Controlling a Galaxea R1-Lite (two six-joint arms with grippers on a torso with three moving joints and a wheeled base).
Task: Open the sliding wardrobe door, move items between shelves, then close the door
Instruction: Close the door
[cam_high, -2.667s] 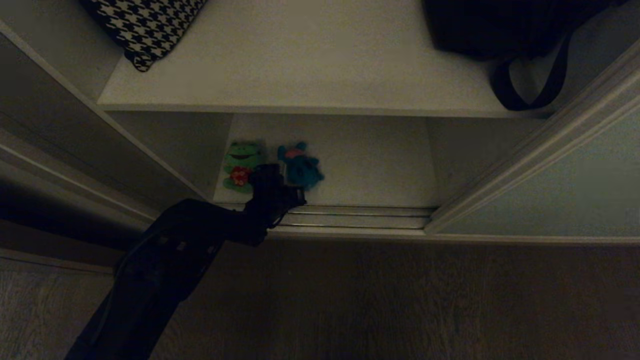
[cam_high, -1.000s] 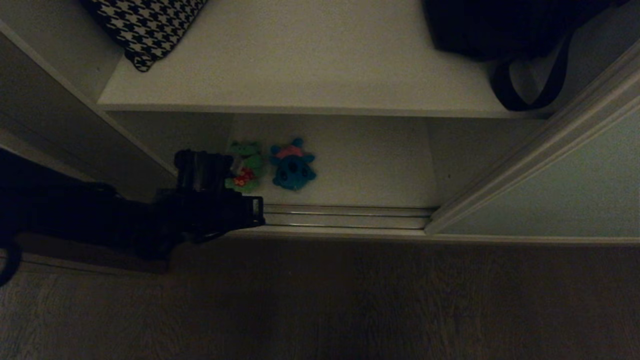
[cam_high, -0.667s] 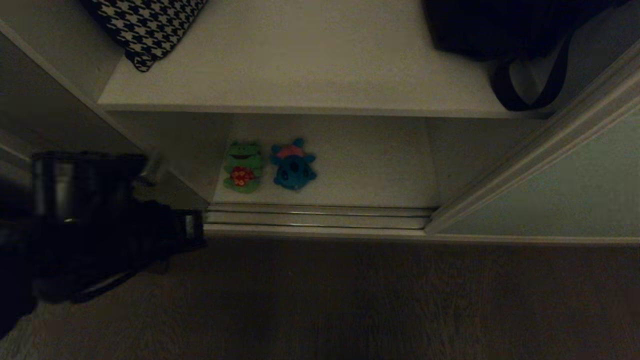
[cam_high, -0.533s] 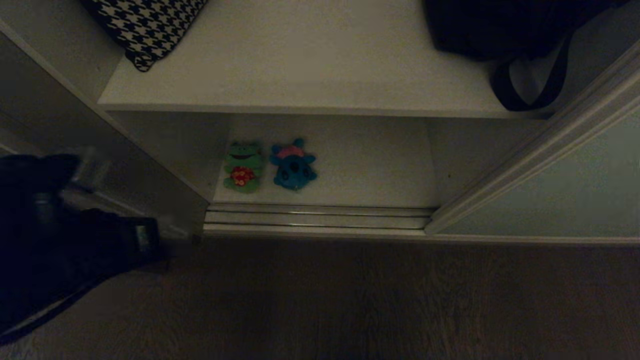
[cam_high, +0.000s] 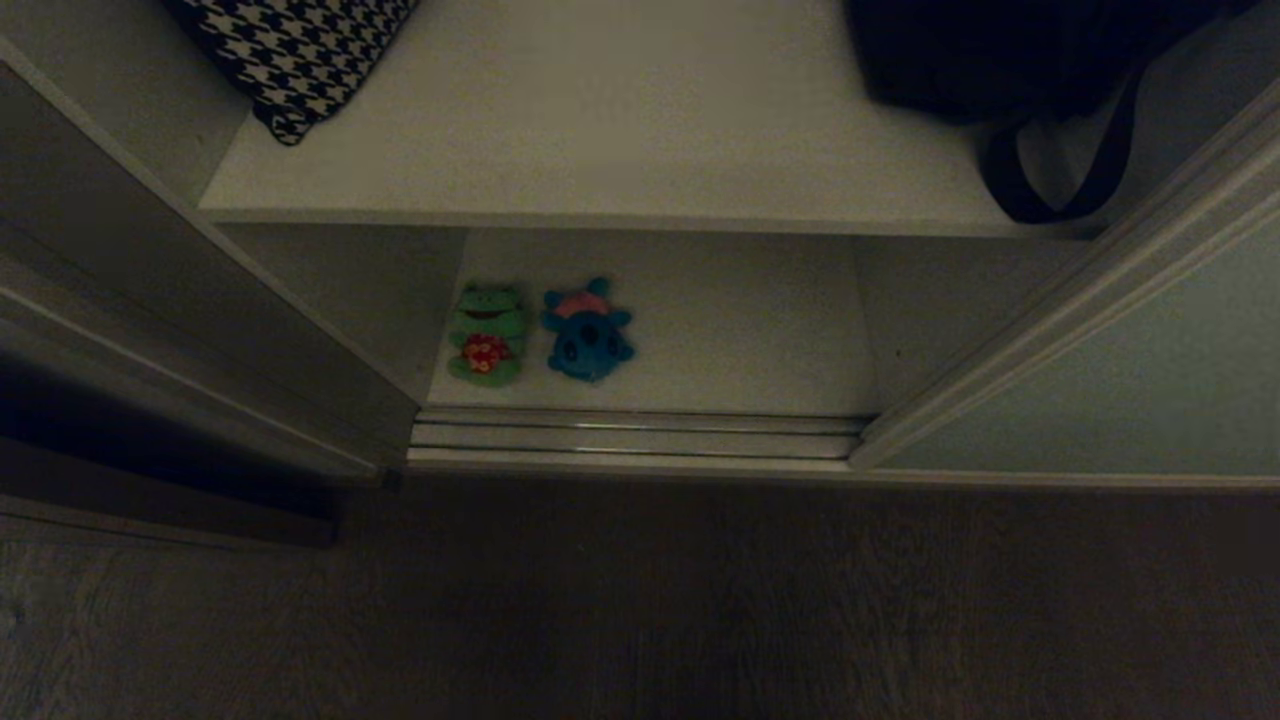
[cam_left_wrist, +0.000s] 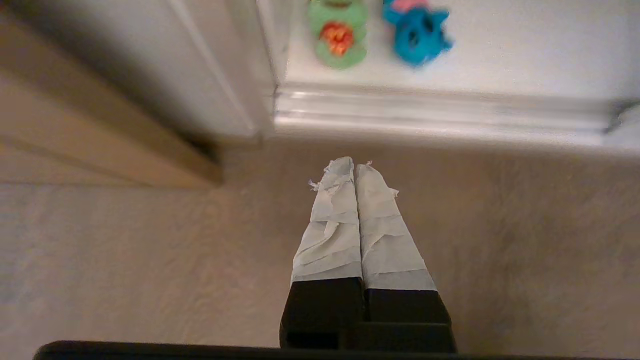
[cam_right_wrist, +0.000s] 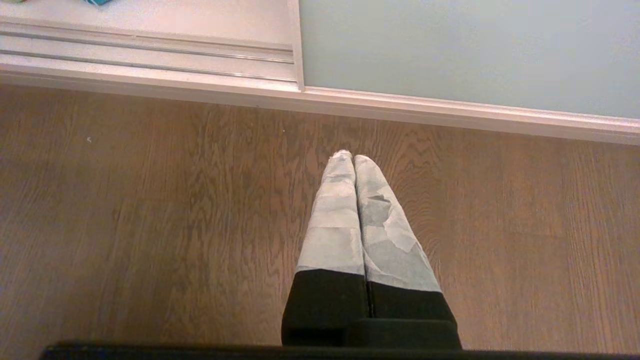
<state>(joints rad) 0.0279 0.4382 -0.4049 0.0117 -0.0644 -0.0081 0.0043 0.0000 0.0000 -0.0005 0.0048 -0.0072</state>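
Green frog (cam_high: 487, 335) and teal-blue animal (cam_high: 587, 333): lower shelf (cam_high: 740, 330), front-left corner. Left tool (cam_left_wrist: 356, 167) pressed closed, empty, over floor. Risk: sliding wardrobe door (cam_high: 1130, 390) closing could jam on anything straying onto the track

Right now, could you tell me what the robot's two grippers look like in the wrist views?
Both look alike: the left gripper and right gripper each have two long tapering fingers wrapped in pale grey-white tape, frayed at the tips, rising from black blocky bases. No cables or markings show.
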